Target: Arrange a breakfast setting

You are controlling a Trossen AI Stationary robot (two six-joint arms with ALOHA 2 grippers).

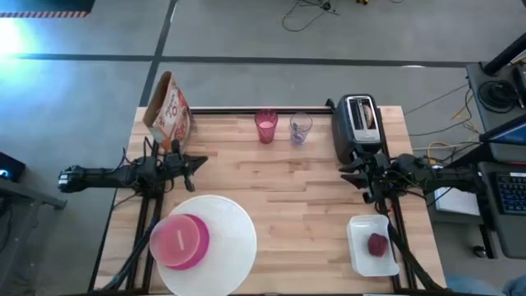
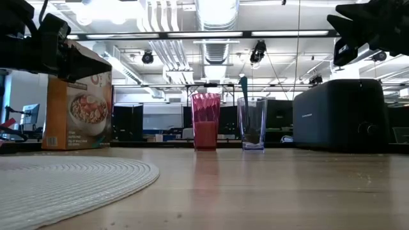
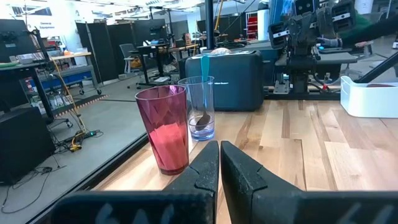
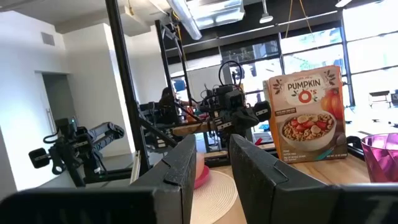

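High view is showing the magenta plate [image 1: 179,242] sitting on the white plate [image 1: 226,238], dark fruit [image 1: 377,244] right of it. Left gripper [image 1: 200,161] is hanging clenched and empty beyond the plate; right gripper [image 1: 348,170] is hanging slightly parted, empty.

We see grey concrete floor [image 1: 246,33] around the wooden table [image 1: 271,177], cables upper centre, ceiling ducts [image 2: 214,13] and strip lights, big windows [image 4: 367,43] far right.

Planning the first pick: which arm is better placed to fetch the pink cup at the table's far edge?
Likely the left. The pink cup stands nearer the left gripper, and the left wrist view shows it straight ahead. The right gripper has the toaster and the clear glass lying toward the cup.
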